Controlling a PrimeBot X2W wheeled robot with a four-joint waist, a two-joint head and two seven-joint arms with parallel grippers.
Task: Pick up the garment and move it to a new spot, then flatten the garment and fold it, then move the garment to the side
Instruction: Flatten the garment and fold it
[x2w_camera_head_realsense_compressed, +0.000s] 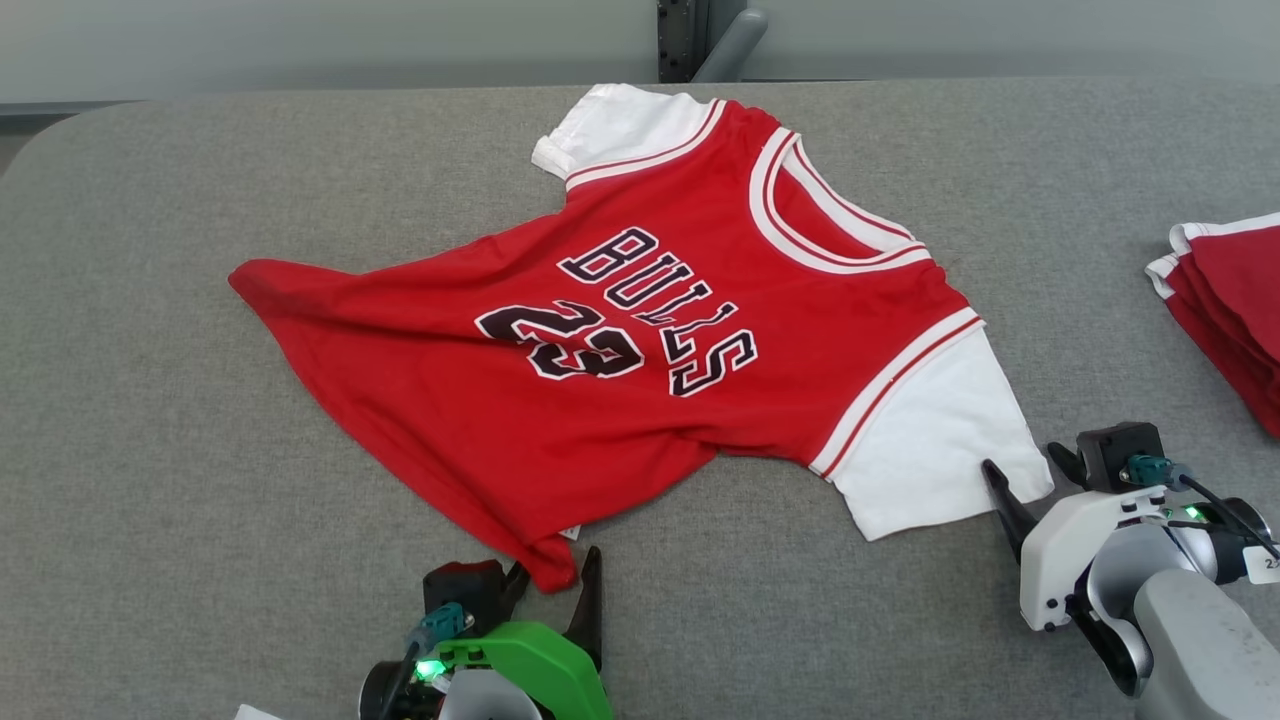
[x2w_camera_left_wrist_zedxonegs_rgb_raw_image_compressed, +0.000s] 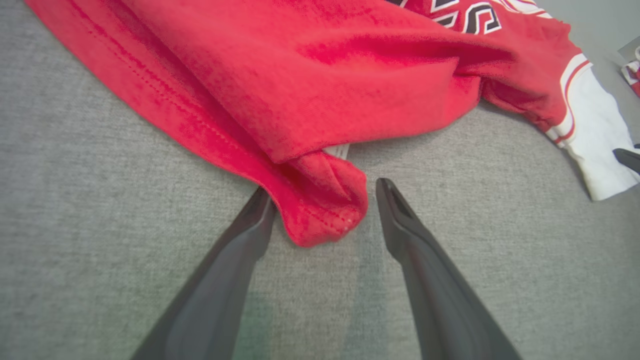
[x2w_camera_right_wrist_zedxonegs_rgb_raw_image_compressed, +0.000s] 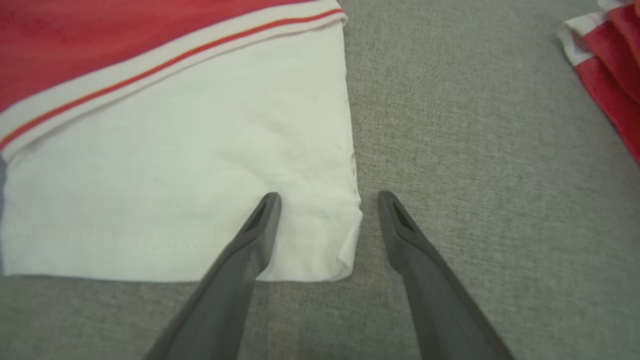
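Observation:
The garment (x2w_camera_head_realsense_compressed: 620, 330) is a red jersey with white sleeves and black lettering. It lies spread on the grey table (x2w_camera_head_realsense_compressed: 150, 450), front side up and somewhat wrinkled. My left gripper (x2w_camera_head_realsense_compressed: 555, 585) is open at the near edge, and the bunched red hem corner (x2w_camera_left_wrist_zedxonegs_rgb_raw_image_compressed: 325, 215) lies between its fingers. My right gripper (x2w_camera_head_realsense_compressed: 1030, 478) is open at the corner of the near white sleeve (x2w_camera_right_wrist_zedxonegs_rgb_raw_image_compressed: 175, 165). That sleeve corner lies between the right gripper (x2w_camera_right_wrist_zedxonegs_rgb_raw_image_compressed: 328, 196) fingers, with one finger over the cloth and the other over bare table.
A pile of folded red and white garments (x2w_camera_head_realsense_compressed: 1235, 300) lies at the table's right edge, also seen as the pile (x2w_camera_right_wrist_zedxonegs_rgb_raw_image_compressed: 610, 60) in the right wrist view. A dark post (x2w_camera_head_realsense_compressed: 690, 40) stands behind the table's far edge. Bare grey table lies to the left.

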